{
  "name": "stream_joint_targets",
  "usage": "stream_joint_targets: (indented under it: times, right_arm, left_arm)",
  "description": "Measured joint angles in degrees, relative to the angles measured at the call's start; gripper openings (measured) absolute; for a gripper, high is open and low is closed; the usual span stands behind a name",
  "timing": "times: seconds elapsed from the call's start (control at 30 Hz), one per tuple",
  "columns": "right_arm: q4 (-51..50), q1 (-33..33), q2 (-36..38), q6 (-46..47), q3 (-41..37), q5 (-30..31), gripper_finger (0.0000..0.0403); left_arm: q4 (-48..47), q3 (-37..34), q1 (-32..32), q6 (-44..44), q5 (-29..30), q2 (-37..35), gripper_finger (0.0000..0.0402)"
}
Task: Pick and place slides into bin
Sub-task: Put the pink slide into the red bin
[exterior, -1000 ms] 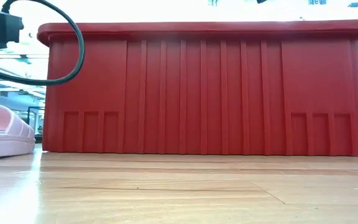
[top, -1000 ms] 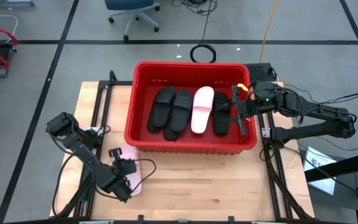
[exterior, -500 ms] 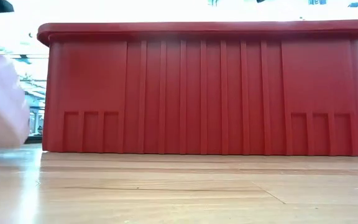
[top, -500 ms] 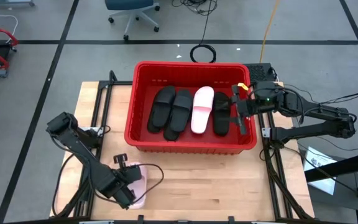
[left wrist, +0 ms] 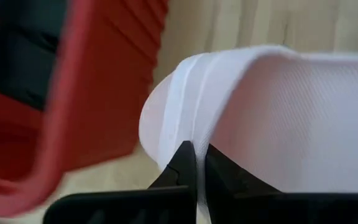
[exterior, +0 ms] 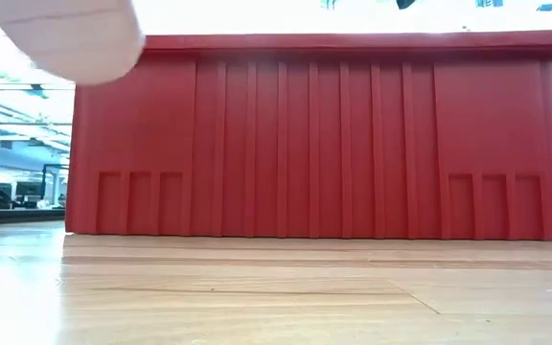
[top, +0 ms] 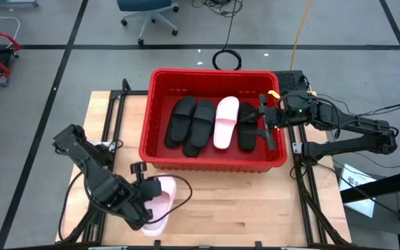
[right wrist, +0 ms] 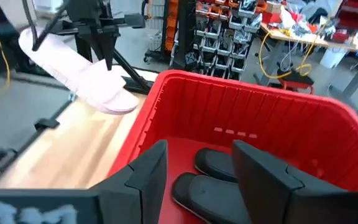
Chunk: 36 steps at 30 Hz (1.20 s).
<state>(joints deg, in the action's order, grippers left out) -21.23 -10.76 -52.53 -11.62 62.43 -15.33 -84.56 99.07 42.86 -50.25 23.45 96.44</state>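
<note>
Progress: four slides already in bin [top: 160, 132] — two black slides [top: 191, 123] side by side, pale pink slide [top: 226, 122], another black slide [top: 248, 128] toward 3 o'clock. Left gripper [top: 146, 196], at table's 7 o'clock corner, clamped on second pink slide [top: 160, 205], lifted clear of table [top: 255, 208]. Right gripper [top: 264, 122] hovers over bin's 3 o'clock rim, fingers apart, empty. Left to do: carry held pink slide into bin. No other loose slides visible.

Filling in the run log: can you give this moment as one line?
left gripper: jaws shut on pink slide, lifted off table | right gripper: jaws open over bin | bin: four slides
</note>
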Motion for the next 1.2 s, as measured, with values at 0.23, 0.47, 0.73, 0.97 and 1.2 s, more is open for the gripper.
stream_joint_targets:
  times: [0.23, 0.47, 0.73, 0.97, 1.2]
  right_arm:
    - [0.0, 0.0, 0.0, 9.7, 0.0, -0.3, 0.0169]
    - [0.0, 0.0, 0.0, 14.0, 0.0, -7.0, 0.0169]
    - [0.0, 0.0, 0.0, 17.0, 0.0, -10.4, 0.0169]
    - [4.3, 0.0, 0.0, 16.3, 0.0, -13.5, 0.0169]
    - [13.4, 0.0, -2.1, 19.2, 0.0, -13.5, 0.0169]
  left_arm:
    - [-2.3, 8.9, -4.1, 10.9, 4.3, 0.0, 0.0001]
    - [1.0, 17.4, -8.1, 23.7, 12.7, 0.0, 0.0001]
    - [15.5, 15.7, -13.0, 53.4, 29.5, 0.0, 0.0001]
    - [32.5, 9.9, -18.5, 76.3, 33.4, 0.0, 0.0001]
    - [48.1, 5.3, -20.5, 92.2, 31.0, 0.0, 0.0002]
